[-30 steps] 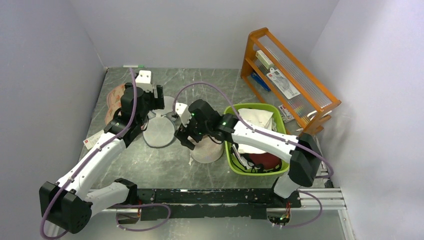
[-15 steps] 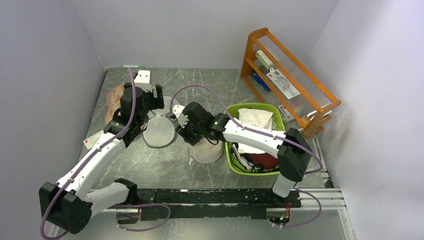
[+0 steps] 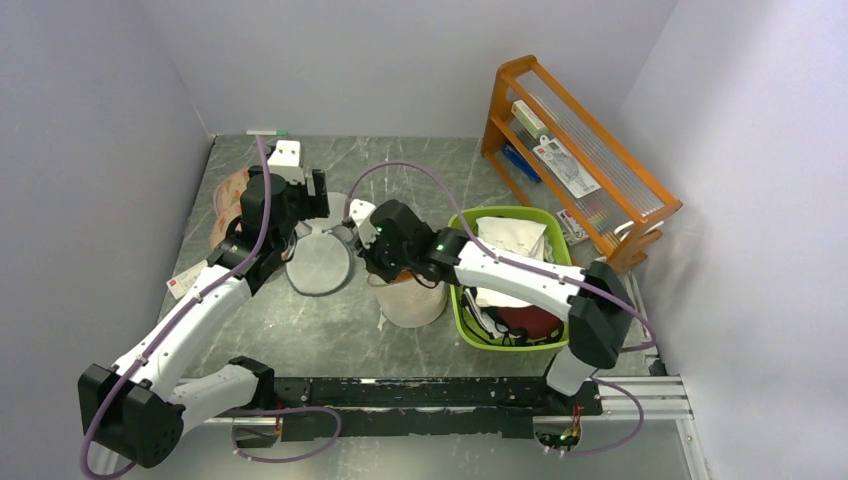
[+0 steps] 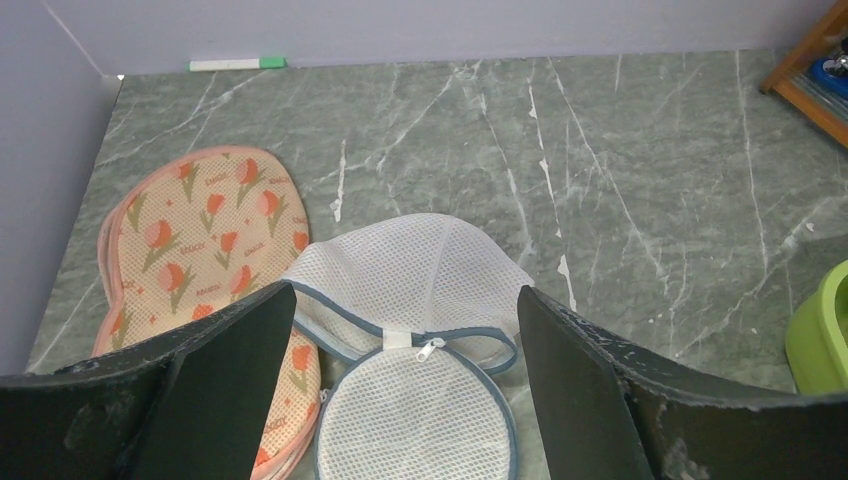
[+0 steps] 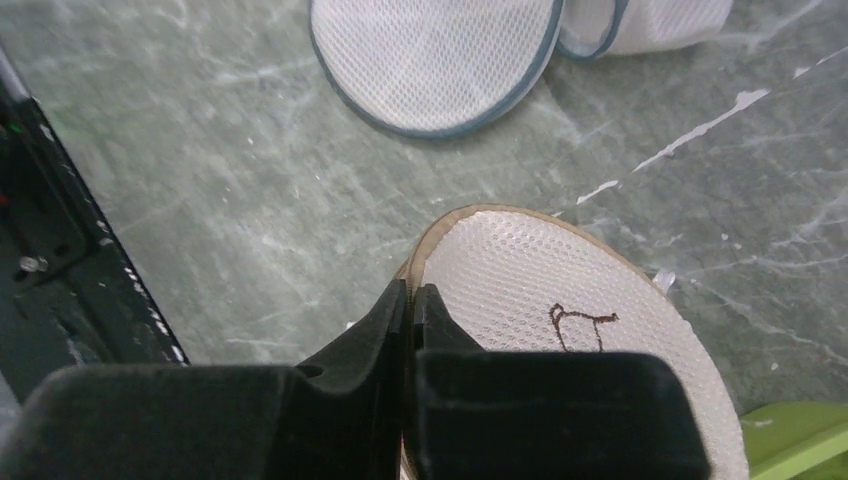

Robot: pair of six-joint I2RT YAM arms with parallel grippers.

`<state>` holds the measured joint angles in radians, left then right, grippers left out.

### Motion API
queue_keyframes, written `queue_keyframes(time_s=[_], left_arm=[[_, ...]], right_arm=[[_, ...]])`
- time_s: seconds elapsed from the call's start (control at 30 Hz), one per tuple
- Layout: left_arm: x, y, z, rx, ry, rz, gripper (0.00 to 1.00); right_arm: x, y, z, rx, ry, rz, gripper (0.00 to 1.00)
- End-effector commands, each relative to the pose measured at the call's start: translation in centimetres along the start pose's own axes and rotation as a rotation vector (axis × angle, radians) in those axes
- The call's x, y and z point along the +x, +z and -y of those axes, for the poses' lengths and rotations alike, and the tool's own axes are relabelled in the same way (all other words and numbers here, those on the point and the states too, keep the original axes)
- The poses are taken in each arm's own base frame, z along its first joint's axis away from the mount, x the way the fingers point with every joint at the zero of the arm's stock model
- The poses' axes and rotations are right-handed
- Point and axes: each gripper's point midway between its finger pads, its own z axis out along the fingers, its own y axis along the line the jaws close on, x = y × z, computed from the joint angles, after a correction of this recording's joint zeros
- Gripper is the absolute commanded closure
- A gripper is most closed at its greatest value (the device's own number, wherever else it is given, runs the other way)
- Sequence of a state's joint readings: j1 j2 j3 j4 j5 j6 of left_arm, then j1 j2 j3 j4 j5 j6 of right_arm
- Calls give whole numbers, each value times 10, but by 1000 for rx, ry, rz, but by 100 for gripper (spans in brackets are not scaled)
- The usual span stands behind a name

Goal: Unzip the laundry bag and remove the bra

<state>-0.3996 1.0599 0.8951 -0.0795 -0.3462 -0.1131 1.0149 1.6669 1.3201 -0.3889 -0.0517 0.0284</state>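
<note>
The laundry bag is a round cream mesh bag lying left of the green basket; its face carries a small dark mark. My right gripper is shut, its fingertips pinching the tan rim of the laundry bag at its left edge; from above the right gripper sits over that rim. My left gripper hangs wide open with nothing in it, over a white mesh bag, and shows from above as the left gripper. The bra is partly visible, a bit of orange-brown in the laundry bag's opening beside the right gripper.
A white mesh bag with grey trim lies under the left gripper, also. A pink patterned bag lies at the far left. The green basket holds white and maroon cloth. A wooden rack stands back right.
My right gripper has closed from open onto the laundry bag's left rim after shifting a little back and left. The left arm has stayed where it was.
</note>
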Motion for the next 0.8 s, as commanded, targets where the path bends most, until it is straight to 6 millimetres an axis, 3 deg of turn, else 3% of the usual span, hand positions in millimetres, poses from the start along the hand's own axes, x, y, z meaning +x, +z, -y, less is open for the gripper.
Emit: queue_keyframes(time_s=[0.0, 0.23, 0.4, 0.63, 0.77], left_arm=[[-16, -3, 1, 16, -26, 41, 7], [-17, -4, 0, 16, -28, 43, 7], [-18, -6, -2, 7, -32, 53, 6], [-20, -7, -3, 4, -37, 58, 6], [-20, -7, -2, 8, -37, 59, 7]], right_arm=[[-58, -38, -1, 17, 55, 255, 100], [-118, -98, 2, 20, 188, 665, 100], [-143, -143, -4, -74, 311, 959, 100], [-141, -189, 13, -164, 568, 1262, 100], [-148, -212, 8, -326, 659, 1345, 100]])
